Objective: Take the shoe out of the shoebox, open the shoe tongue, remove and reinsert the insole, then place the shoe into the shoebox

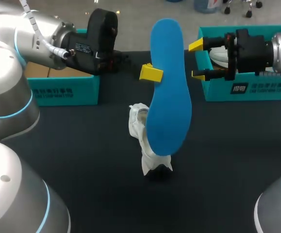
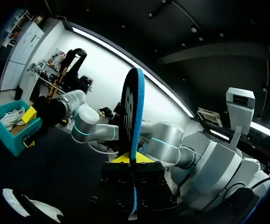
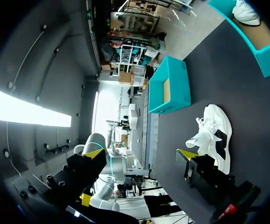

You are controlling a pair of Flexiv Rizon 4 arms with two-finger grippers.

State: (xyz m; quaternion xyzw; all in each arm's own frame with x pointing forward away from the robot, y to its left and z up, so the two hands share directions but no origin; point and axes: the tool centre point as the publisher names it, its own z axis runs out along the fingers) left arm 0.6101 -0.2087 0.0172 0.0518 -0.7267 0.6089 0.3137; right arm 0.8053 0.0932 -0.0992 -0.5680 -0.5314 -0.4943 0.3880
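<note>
Two teal boxes at table (image 1: 227, 165) far edge, left shoebox (image 1: 65, 94) and right shoebox (image 1: 256, 90) well apart, white shoe (image 1: 141, 131) mid-table, open surface around, blue insole (image 1: 168, 87) upright over it, pinched by left gripper (image 1: 155, 74), right gripper (image 1: 197, 60) spread, empty, near right shoebox.

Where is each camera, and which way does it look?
Head view: above, behind, looking down on the table; right pincer open, left pincer gripping the insole.
Left wrist: looks along the left pincer, shut on the insole.
Right wrist: looks past the right pincer at the white shoe.
Head and right wrist share the shoe.
</note>
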